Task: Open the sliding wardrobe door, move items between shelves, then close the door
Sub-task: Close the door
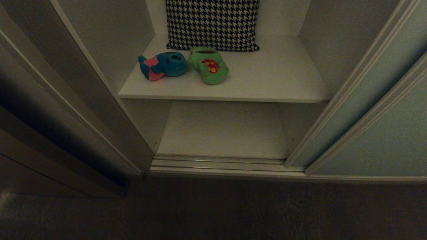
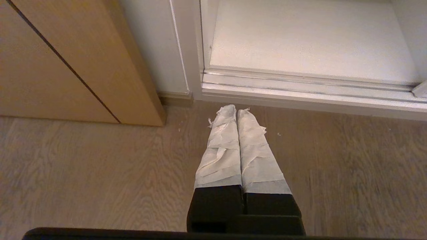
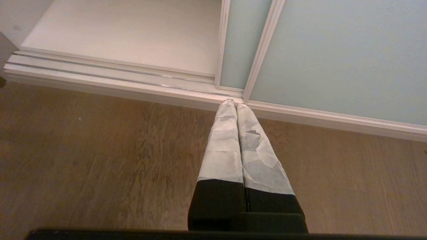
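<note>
While both toys (image 1: 183,65) show fully, the checked cushion (image 1: 212,25) is cropped.

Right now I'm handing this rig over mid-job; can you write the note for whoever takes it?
Left hand: shut, empty, hanging above the wood floor near the wardrobe's left corner.
Right hand: shut, empty, above the floor by the bottom track.
Pale grey-green sliding door: slid aside to the right, compartment open.
Blue plush toy with pink top and green plush frog in a red flowered shirt: lying side by side on the upper white shelf, before a houndstooth cushion.
Lower white shelf: bare.
Done: door open.
Left: toys' shelf move cannot be judged; close door.
</note>
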You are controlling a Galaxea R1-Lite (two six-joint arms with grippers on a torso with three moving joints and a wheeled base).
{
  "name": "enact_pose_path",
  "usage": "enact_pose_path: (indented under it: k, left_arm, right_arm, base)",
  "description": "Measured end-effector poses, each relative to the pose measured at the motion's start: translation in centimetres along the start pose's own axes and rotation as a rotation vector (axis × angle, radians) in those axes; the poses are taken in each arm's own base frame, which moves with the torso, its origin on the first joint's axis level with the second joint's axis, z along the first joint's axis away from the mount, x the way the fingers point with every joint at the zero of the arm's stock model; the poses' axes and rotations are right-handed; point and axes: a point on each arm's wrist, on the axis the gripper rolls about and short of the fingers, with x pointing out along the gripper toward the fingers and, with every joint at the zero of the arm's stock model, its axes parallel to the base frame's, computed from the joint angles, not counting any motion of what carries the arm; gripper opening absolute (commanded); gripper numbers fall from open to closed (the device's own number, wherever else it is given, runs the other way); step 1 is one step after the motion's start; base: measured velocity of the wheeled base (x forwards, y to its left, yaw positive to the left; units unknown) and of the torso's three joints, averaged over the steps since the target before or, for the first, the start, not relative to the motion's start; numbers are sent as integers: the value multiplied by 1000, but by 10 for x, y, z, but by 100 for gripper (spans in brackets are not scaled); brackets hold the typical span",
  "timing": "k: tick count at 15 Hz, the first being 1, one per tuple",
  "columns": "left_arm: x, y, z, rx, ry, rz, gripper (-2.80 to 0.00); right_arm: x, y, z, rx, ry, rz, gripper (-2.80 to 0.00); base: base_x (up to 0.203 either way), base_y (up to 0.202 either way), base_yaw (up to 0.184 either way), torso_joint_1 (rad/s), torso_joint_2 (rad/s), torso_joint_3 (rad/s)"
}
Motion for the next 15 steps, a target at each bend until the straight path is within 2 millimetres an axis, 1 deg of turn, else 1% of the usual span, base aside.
enact_pose_path:
  k: [2, 3, 5, 9, 10, 13, 15]
  left_arm:
    - [0, 0, 0, 0, 0, 0, -280]
    - [0, 0, 0, 0, 0, 1, -280]
    - [0, 0, 0, 0, 0, 1, -280]
    - [0, 0, 0, 0, 0, 0, -280]
    - [0, 0, 0, 0, 0, 0, -280]
    - [0, 0, 0, 0, 1, 0, -280]
    - [0, 0, 0, 0, 0, 0, -280]
  right_arm:
    - [-3, -1, 6, -3, -1, -13, -280]
    - [-6, -1, 13, -3, 11, -29, -280]
    - [-20, -3, 41, -1, 6, -52, -280]
    - [-60, -6, 102, -4, 32, -83, -280]
    - [-64, -7, 114, -6, 61, -113, -280]
    - [-65, -10, 144, -11, 84, -247, -280]
    - [-60, -13, 157, -13, 98, -335, -280]
  base:
    - [0, 0, 0, 0, 0, 0]
    - [0, 0, 0, 0, 0, 0]
    - [0, 0, 0, 0, 0, 0]
    - [0, 0, 0, 0, 0, 0]
    - [0, 0, 0, 0, 0, 0]
    - [0, 0, 0, 0, 0, 0]
    - [0, 0, 0, 0, 0, 0]
